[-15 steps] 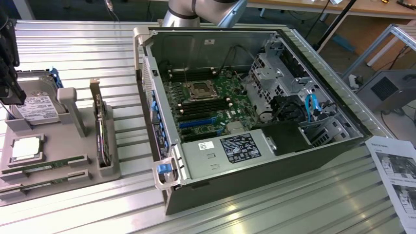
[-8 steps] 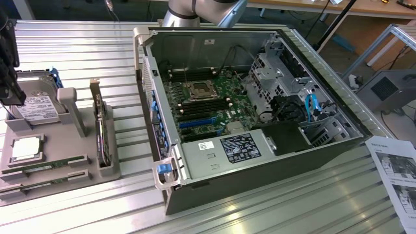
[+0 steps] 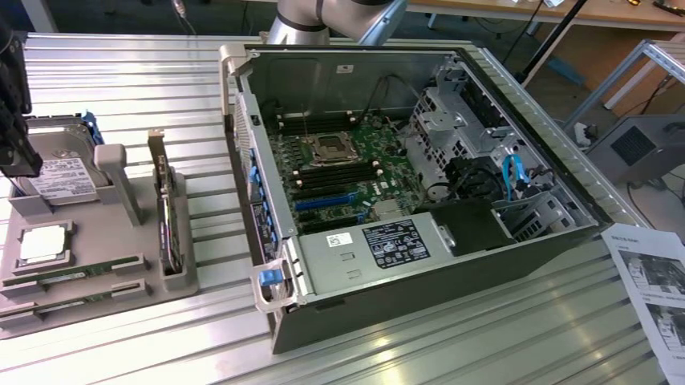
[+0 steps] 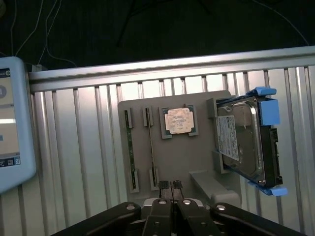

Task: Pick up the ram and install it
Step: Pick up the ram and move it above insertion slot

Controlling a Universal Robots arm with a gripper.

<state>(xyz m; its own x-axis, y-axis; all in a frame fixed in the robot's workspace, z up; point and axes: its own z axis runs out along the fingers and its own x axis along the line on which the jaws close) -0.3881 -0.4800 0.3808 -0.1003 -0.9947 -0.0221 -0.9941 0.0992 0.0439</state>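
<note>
We've got the ram (image 3: 75,269) (image 4: 151,147) in sight: a long, thin green stick standing on its edge, each end seated in a bracket of the grey holder (image 3: 102,241) (image 4: 177,162). A second stick (image 3: 64,295) (image 4: 130,147) sits parallel just beside it, the same shape and level too.

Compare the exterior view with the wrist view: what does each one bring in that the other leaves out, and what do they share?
Exterior view: the open computer case with its motherboard, and a printed sheet at the exterior view's right. Wrist view: a light-framed screen. Shared: the grey tray carrying two ram sticks in their slots, the processor and the hard drive, plus the tool over the tray, shut and holding nothing.
</note>
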